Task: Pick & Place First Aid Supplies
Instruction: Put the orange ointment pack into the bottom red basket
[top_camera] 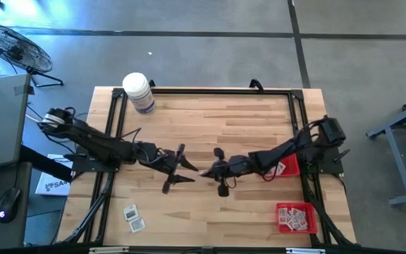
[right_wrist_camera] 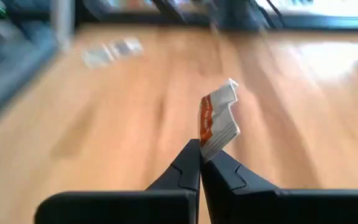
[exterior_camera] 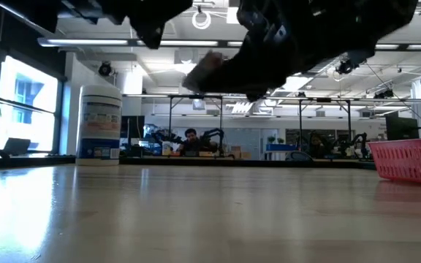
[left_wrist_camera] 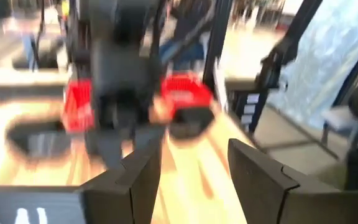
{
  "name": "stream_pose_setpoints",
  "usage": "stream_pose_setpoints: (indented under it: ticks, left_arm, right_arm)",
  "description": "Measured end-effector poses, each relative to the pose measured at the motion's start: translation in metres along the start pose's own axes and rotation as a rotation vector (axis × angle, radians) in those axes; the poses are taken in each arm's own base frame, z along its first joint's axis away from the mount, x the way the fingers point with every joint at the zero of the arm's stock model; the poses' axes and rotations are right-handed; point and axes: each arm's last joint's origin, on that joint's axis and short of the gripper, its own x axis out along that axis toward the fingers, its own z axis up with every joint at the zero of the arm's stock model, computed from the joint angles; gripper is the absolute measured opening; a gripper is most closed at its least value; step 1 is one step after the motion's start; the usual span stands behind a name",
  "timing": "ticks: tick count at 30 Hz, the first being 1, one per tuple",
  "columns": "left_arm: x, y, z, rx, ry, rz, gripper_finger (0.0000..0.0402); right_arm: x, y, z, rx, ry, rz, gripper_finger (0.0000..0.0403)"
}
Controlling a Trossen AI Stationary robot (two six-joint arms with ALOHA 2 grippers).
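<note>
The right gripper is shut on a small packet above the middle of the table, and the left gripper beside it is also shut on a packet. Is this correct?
Not quite. In the left wrist view the left gripper stands open with nothing between its fingers. The rest holds: the right gripper is shut on a small packet above the middle of the table, beside the left gripper.

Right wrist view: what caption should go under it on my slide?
Right end effector shut on a white-and-orange packet above the wooden table.
</note>
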Motion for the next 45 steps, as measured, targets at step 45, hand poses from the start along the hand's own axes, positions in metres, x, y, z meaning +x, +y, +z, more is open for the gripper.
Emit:
stream_pose_setpoints:
  ticks: [45]
  left_arm:
    - [-0.006,0.007,-0.026,0.022,0.269,0.205,0.0183]
  right_arm:
    - [-0.181,0.104,-0.087,1.341,1.268,0.048,0.0015]
